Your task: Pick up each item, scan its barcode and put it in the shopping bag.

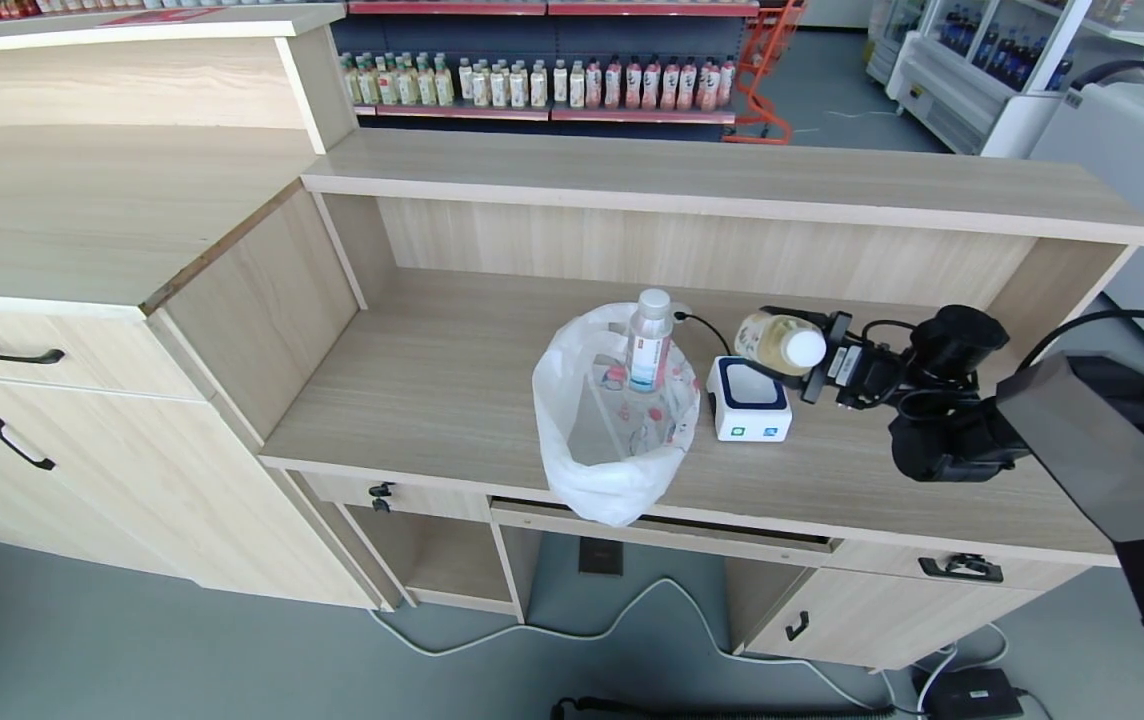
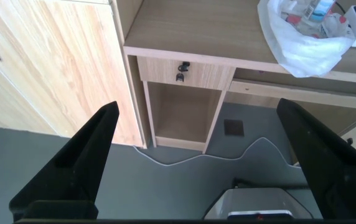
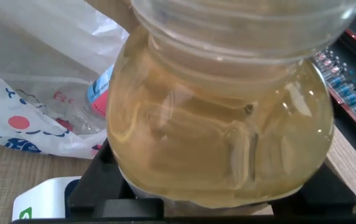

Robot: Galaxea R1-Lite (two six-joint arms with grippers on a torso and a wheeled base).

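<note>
Right hand (image 1: 792, 344) tight around bottle (image 1: 767, 340)

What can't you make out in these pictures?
Barcode of the held bottle: too small in head view; right wrist view faces its clear body.
Lower half of the bagged bottle: head view, veiled by the shopping bag.
Window of the scanner: right wrist view, covered by the held bottle.

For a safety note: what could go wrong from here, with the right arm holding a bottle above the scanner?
1. The clear plastic bottle of yellow drink lies sideways in the right gripper; it might slip onto the white box-shaped scanner.
2. The white plastic shopping bag overhangs the wooden counter edge and holds an upright clear bottle; another drop could topple both.
</note>
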